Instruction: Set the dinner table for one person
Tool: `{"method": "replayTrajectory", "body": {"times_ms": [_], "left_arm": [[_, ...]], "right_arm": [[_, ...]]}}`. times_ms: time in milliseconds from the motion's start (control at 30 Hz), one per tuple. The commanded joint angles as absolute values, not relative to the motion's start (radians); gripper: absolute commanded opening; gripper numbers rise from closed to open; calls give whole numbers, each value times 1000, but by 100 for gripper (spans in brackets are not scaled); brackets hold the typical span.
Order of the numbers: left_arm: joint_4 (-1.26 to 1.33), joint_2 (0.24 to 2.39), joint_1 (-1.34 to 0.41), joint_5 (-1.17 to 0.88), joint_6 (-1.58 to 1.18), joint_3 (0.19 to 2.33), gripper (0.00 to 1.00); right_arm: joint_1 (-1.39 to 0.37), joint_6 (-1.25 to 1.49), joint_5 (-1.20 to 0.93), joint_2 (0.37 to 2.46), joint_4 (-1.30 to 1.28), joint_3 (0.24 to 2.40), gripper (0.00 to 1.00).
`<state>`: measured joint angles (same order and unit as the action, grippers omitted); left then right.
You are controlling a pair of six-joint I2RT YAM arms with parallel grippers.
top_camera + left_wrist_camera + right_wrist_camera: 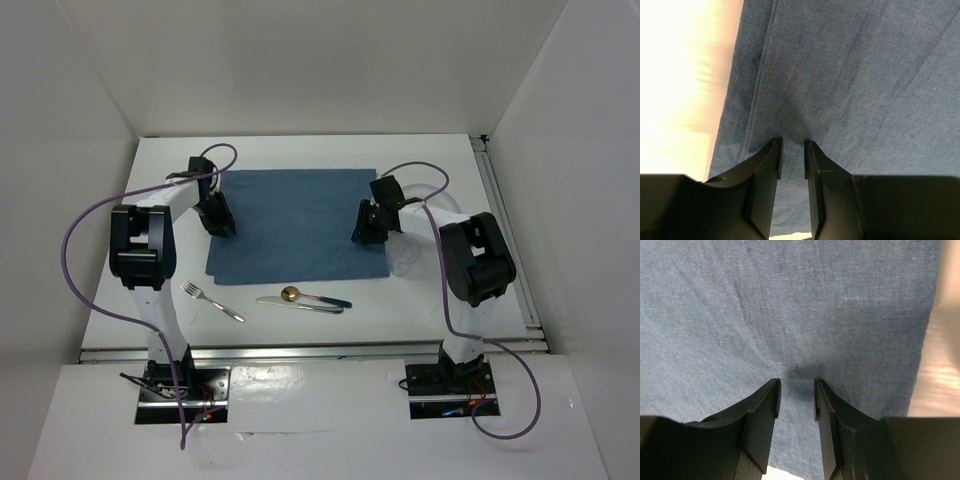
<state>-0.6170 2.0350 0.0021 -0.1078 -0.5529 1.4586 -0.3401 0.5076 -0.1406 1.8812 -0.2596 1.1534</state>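
Left gripper (pixel 794 143) & right gripper (pixel 796 383) each nip blue placemat (pixel 295 225) on dinner table (pixel 400 312) (jaws barely apart); uneven pull could skew it, sweeping fork (pixel 212 301) nr near edge.

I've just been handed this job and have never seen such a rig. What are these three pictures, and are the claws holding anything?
These are two robot arms bolted at the near edge of a white table. The wide picture comes from a camera above and behind them. The other two come from a camera on each wrist, looking along its own black fingers. On the table lie a blue placemat and, nearer the arms, a fork, a knife and a spoon. The left gripper and right gripper each rest their tips on the placemat, jaws slightly parted. Creases gather there, so they may be pinching the cloth; I cannot tell.
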Motion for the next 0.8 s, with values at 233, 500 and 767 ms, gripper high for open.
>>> {"method": "replayTrajectory", "body": {"times_ms": [233, 500, 767], "left_arm": [[-672, 2052, -29, -114, -554, 1428, 41], [-706, 2042, -29, -92, -554, 1468, 41], [-738, 1985, -29, -71, -554, 1532, 41]], "right_arm": [[-333, 485, -21, 1825, -362, 1075, 44], [-333, 485, -69, 1816, -362, 1078, 44], [-373, 485, -91, 1811, -373, 1196, 47]]}}
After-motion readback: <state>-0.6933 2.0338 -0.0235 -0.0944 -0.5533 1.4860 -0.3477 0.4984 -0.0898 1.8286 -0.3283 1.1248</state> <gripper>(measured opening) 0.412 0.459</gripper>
